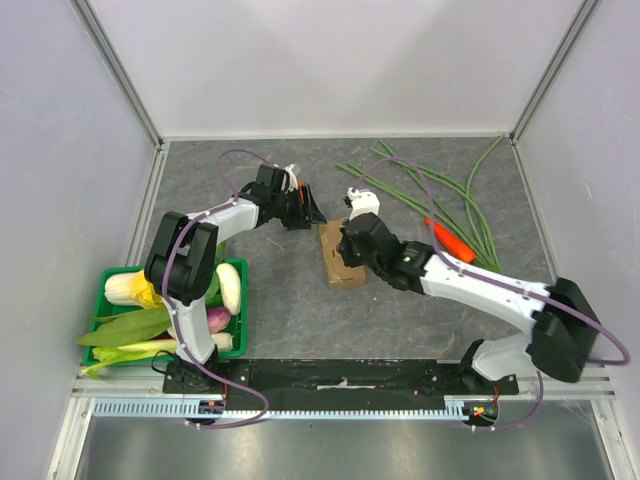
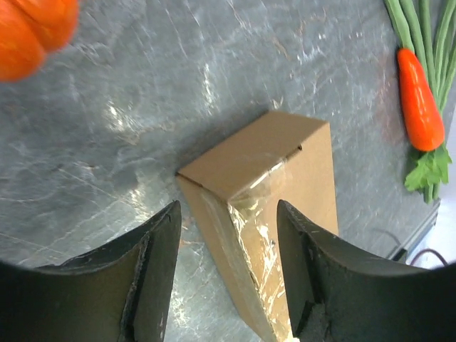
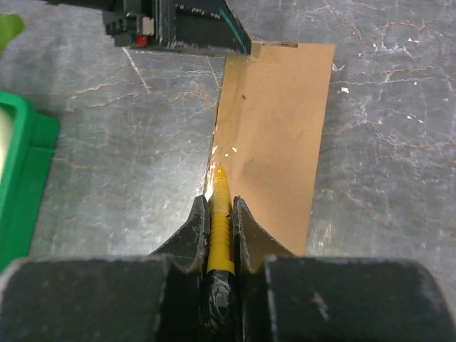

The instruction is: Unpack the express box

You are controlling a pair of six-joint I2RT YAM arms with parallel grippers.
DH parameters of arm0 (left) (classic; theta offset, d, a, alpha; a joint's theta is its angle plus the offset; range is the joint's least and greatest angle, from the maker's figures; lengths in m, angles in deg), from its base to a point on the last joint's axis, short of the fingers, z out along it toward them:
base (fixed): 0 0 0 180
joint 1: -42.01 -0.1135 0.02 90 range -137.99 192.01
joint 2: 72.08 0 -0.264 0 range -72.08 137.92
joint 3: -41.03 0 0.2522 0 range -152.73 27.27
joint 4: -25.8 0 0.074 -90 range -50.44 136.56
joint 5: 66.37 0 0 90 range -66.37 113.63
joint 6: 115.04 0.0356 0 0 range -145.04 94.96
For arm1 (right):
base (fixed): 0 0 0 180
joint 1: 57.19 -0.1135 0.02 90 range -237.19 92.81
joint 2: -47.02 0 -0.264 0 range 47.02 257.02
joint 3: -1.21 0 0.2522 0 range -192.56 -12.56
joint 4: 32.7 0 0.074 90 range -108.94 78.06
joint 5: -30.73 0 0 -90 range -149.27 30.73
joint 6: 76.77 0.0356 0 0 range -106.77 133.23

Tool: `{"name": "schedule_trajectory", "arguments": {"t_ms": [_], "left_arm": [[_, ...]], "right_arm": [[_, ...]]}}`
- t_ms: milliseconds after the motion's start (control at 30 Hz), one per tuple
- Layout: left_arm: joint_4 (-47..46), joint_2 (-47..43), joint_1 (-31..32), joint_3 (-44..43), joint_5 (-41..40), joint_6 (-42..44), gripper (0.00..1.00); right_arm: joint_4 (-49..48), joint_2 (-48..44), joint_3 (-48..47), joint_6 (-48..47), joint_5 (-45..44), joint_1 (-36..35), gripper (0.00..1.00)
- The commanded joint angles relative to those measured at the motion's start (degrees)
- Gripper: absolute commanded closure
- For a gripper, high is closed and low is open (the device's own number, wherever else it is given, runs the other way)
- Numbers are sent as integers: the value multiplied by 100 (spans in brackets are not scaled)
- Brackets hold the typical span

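The express box point(image 1: 340, 262), a small brown carton with clear tape on its seam, lies on the grey table at the centre. It also shows in the left wrist view point(image 2: 285, 160) and the right wrist view point(image 3: 278, 121). My left gripper point(image 1: 306, 211) is open, and in its wrist view point(image 2: 228, 208) its jaws stand either side of the box's taped end without touching. My right gripper point(image 3: 220, 201) is shut on a yellow ridged cutter point(image 3: 219, 235). The cutter's tip rests at the box's left top edge. In the top view the right gripper point(image 1: 347, 248) hangs over the box.
A green crate point(image 1: 106, 283) with leafy vegetables stands at the front left, and its corner shows in the right wrist view point(image 3: 25, 178). A carrot point(image 1: 453, 241) and long green beans point(image 1: 445, 195) lie at the back right. A ribbed orange-red vegetable lies near the left gripper.
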Motion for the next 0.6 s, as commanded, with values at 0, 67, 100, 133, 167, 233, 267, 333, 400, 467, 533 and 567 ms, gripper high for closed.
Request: {"name": "schedule_trajectory", "arguments": {"t_ms": [0,67,100,133,167,233,267,333,400,467,533,567], "left_arm": [[-430,-236,15,166,645,358,40],[-439,-192,14,175,671,384,41],[-465,-183,14,201,671,393,42],[-457,-174,14,201,645,428,43],[-457,-139,14,192,636,428,44],[-422,-130,14,201,610,498,45],[-421,-130,14,210,592,516,46],[-413,-121,14,236,522,586,47],[-299,-104,23,201,382,665,48],[-193,-86,14,184,276,718,48],[-88,-59,14,131,92,788,50],[-44,-51,6,122,30,806,51]], "right_arm": [[-916,783,-449,-167,-330,-9,100],[-1082,1020,-529,-149,-417,-9,100],[-1144,1065,-556,-175,-453,-18,100],[-1179,1101,-591,-167,-532,-9,100],[-1188,1171,-617,-167,-567,-9,100],[-1206,1206,-714,-193,-620,-18,100],[-1215,1206,-732,-193,-646,-9,100],[-1232,1206,-749,-228,-673,-9,100],[-1224,1189,-793,-237,-726,-9,100],[-1224,1180,-811,-263,-778,-9,100],[-1171,1215,-855,-281,-805,-9,100],[-1136,1259,-881,-290,-814,-9,100]]}}
